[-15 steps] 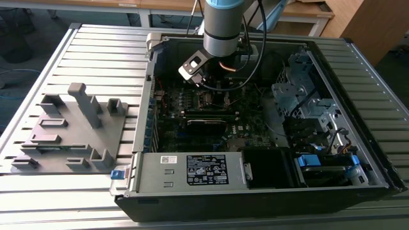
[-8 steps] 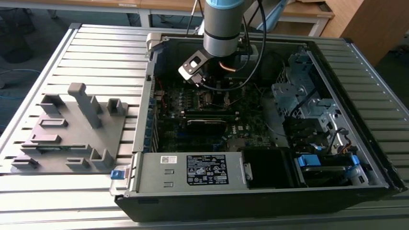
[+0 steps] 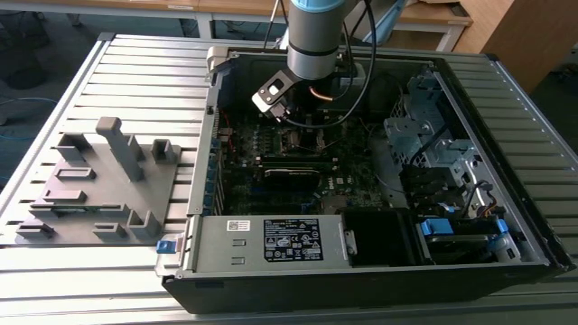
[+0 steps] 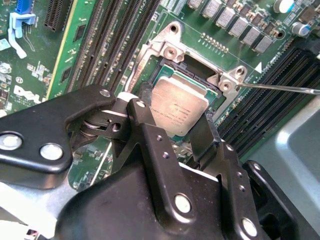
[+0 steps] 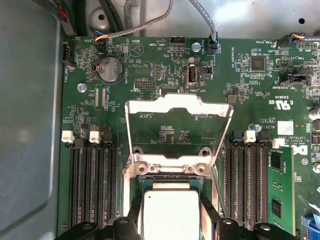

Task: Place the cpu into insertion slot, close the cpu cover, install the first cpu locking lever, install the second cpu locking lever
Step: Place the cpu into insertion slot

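- The open computer case (image 3: 361, 288) holds the motherboard (image 5: 250, 95).
- The cpu (image 5: 171, 216) lies flat in the insertion slot (image 4: 186, 64), metal face up. It's square, so no long axis.
- The cpu cover (image 5: 178, 102) stands hinged open behind the slot.
- My gripper (image 4: 175, 107) is narrowed to chip width, with its fingers (image 4: 145, 102) against two opposite cpu edges.

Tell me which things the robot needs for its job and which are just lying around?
For the job:
- gripper, shut on the cpu
- insertion slot
- cpu cover, standing open
- locking lever

Just lying about:
- grey plastic tray
- coin battery
- memory slots
- power supply
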You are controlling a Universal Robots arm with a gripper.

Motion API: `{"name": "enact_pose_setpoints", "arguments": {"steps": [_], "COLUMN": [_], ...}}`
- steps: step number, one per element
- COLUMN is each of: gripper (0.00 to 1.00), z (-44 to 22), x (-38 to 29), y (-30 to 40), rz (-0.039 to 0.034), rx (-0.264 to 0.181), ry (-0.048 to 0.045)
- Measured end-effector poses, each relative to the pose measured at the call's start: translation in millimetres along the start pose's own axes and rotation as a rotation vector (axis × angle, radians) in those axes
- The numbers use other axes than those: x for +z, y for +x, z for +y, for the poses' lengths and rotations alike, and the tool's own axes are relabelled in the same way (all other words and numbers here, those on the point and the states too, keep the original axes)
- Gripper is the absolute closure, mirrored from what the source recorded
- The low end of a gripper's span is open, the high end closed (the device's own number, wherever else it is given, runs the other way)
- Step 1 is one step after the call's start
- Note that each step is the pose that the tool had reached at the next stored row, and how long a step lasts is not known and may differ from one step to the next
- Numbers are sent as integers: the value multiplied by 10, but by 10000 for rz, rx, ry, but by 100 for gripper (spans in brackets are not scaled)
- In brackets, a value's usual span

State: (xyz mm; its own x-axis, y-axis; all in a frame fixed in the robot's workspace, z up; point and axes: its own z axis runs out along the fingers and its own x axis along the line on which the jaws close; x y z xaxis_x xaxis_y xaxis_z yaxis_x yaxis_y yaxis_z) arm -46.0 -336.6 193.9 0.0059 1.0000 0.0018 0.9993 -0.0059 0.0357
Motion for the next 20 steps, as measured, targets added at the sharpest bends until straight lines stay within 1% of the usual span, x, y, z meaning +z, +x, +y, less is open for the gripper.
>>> {"name": "enact_pose_setpoints", "arguments": {"steps": [9,20], "gripper": [46,46], "z": [0,-2], "x": [-5,11], "y": [-1,0], "rz": [-6,-1], "rx": [50,51], "ry": [3,2]}}
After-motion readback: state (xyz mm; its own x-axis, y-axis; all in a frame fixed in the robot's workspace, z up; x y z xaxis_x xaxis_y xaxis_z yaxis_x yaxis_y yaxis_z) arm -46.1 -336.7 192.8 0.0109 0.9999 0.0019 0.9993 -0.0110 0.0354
